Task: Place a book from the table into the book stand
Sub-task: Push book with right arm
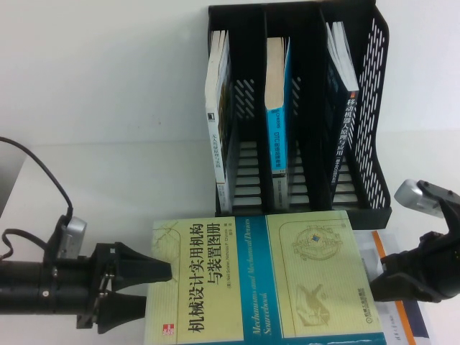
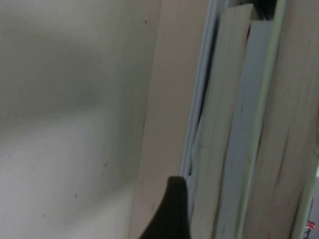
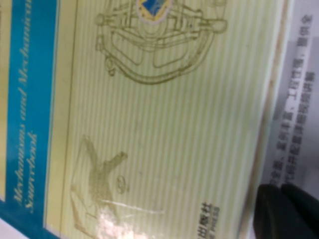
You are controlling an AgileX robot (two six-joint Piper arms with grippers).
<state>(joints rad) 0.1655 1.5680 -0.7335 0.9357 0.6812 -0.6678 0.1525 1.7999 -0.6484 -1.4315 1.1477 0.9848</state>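
White table (image 1: pixel 108 108), book (image 1: pixel 287 280) edge-cropped.

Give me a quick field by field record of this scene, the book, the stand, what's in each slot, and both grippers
Book: thick pale yellow-green book with blue band, lying flat on top of other books, in front of the stand
Stand: black plastic three-slot rack, upright
Left slot: white-spined book
Middle slot: blue-spined book
Right slot: dark-spined book
Left gripper: open, fingers at the book's left edge
Right gripper: at the book's right edge
Beneath book: other books
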